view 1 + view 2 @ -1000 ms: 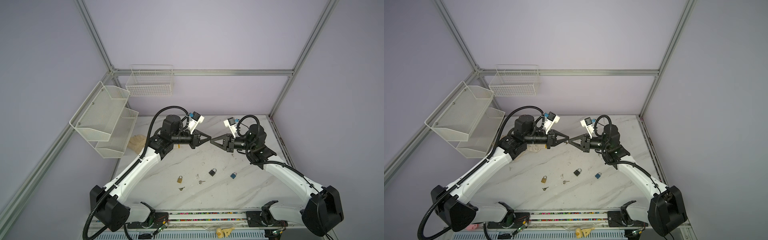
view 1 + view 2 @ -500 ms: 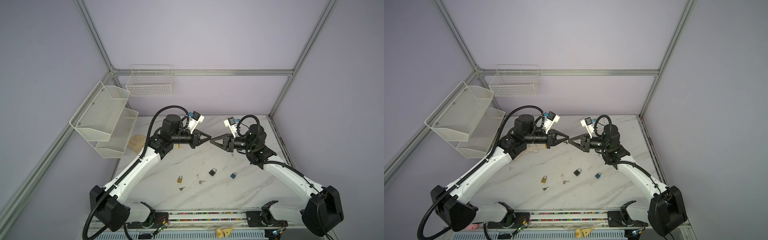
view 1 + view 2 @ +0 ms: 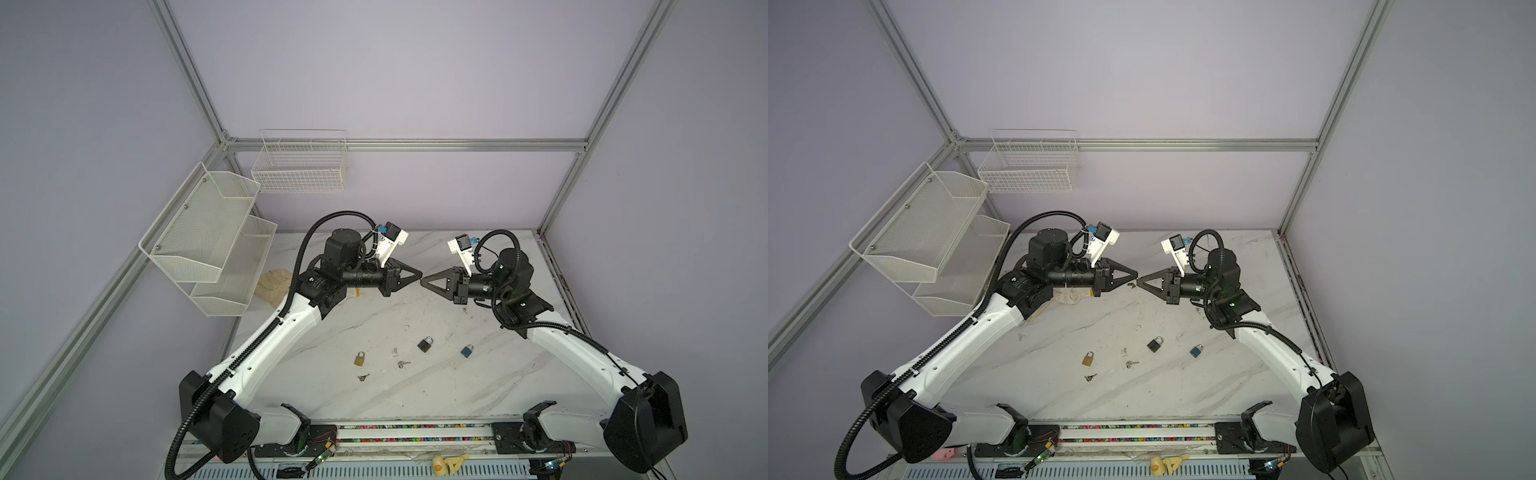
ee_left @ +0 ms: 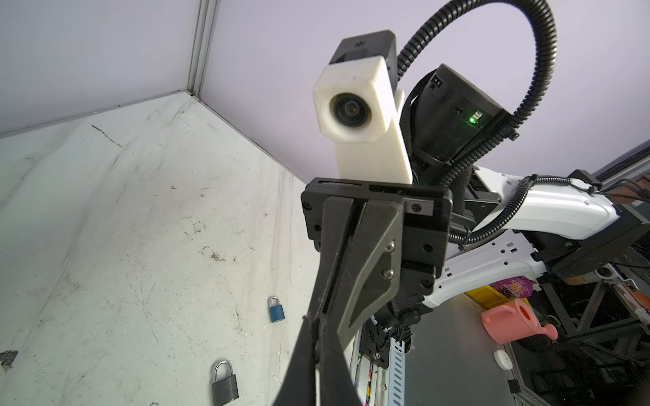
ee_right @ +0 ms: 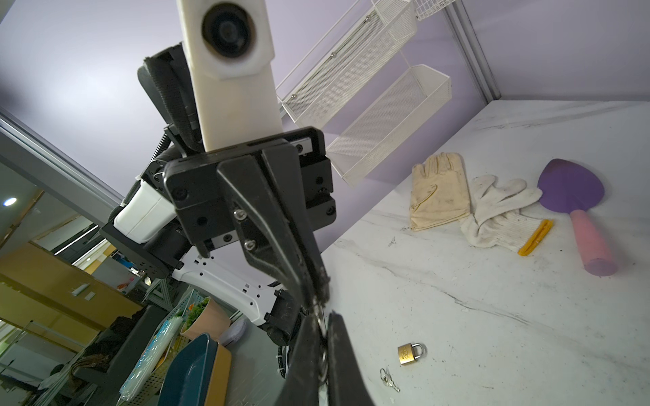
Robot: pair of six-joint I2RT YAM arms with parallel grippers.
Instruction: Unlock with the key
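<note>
Marble table [image 3: 478,386] is overhung by both arms; the left gripper [image 3: 419,275] and right gripper [image 3: 423,282] are closed tip to tip, both clamped on the key [image 3: 1131,285] mid-air. Gloves [image 3: 274,282], black padlock [image 3: 425,344], brass padlock [image 3: 360,358] and blue padlock [image 3: 467,350] are left unmoved since earlier.

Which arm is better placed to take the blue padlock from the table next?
Probably right: the blue padlock lies on the table on the side of the right gripper, beside that arm. The left gripper would have to reach past the black padlock.
</note>
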